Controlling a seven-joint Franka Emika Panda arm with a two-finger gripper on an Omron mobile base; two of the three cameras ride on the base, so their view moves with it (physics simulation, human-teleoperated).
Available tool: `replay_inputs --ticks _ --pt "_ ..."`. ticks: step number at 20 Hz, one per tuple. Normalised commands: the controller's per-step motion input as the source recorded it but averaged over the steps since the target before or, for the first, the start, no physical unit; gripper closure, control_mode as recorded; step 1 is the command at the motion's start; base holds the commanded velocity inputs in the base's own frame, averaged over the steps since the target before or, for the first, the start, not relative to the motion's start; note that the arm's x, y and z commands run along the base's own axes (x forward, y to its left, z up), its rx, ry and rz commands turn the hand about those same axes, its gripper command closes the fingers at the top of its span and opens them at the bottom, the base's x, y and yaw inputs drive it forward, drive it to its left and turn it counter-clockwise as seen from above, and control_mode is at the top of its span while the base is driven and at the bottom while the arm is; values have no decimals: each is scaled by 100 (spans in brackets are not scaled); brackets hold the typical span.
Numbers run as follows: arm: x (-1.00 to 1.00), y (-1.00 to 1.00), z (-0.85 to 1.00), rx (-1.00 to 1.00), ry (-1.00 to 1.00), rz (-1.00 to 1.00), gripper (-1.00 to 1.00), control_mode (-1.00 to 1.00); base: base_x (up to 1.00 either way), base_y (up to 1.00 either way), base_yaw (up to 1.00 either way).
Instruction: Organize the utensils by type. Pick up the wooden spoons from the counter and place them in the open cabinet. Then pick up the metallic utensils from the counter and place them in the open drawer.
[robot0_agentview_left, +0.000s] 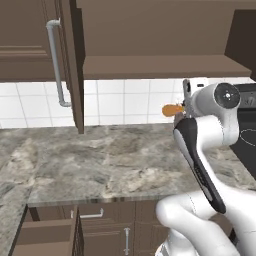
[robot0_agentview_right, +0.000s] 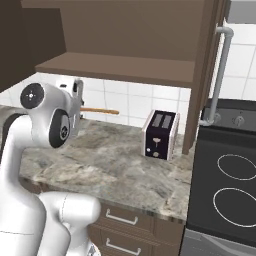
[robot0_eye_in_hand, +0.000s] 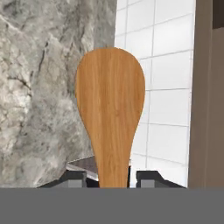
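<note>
My gripper (robot0_eye_in_hand: 111, 177) is shut on a wooden spoon (robot0_eye_in_hand: 110, 109), its dark fingertips (robot0_eye_in_hand: 72, 177) pressing the handle from both sides. The spoon's oval bowl (robot0_agentview_left: 172, 109) sticks out to the left of the hand, and its long handle (robot0_agentview_right: 100, 110) is held between the fingertips. The spoon hangs level above the counter (robot0_agentview_left: 100, 160), below the bottom shelf of the open cabinet (robot0_agentview_left: 160, 65). The open drawer (robot0_agentview_left: 45, 237) stands pulled out at the lower left. The metallic utensils are out of view.
The cabinet's open door (robot0_agentview_left: 75, 65) with its silver bar handle juts forward on the left. A dark toaster (robot0_agentview_right: 160, 134) stands on the counter near the tiled wall. A black stove (robot0_agentview_right: 230, 185) lies to the right.
</note>
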Motion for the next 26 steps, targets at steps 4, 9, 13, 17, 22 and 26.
replay_inputs --ticks 4,9,13,17,22,26 --pt "29 0 80 -2 -10 14 100 -100 0 0 0" --pt "24 5 85 -5 0 16 100 -100 0 0 0" --pt "50 7 65 -3 -2 14 100 -100 0 0 0" --pt "71 6 54 0 0 14 100 -100 0 0 0" --pt "85 1 25 0 0 17 100 -100 0 0 0" --pt "82 3 11 0 0 18 100 -100 0 0 0"
